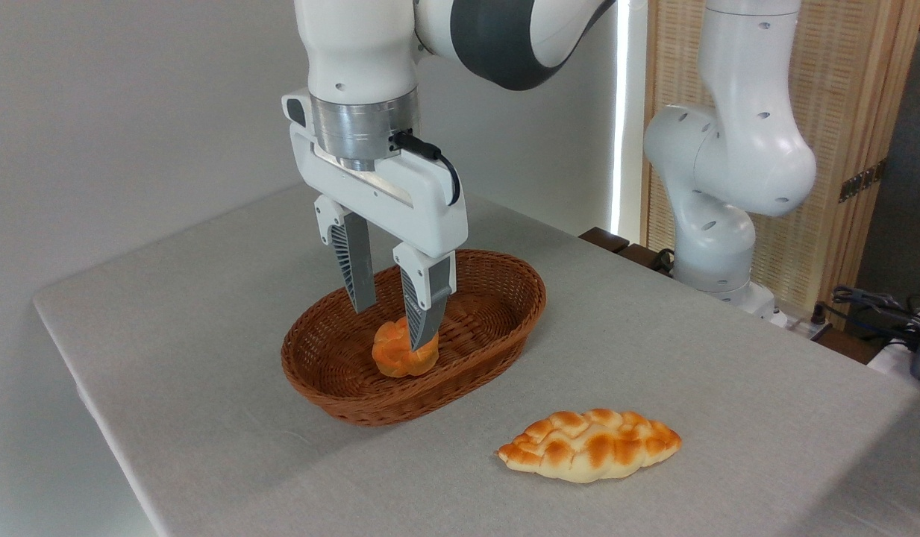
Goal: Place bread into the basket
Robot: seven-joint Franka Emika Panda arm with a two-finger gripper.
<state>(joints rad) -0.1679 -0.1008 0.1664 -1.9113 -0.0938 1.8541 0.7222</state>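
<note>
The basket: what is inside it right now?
Inside the basket lies one small orange bun. The open pincer hangs over it, one finger covering part of the bun. The braided loaf lies outside on the table.

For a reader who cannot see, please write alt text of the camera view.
A white robot hand hangs open over a small orange bun in a brown wicker basket. A braided loaf lies on the grey table outside it.

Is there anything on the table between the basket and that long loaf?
No. The camera shows only bare grey cloth between the basket and the loaf.
</note>
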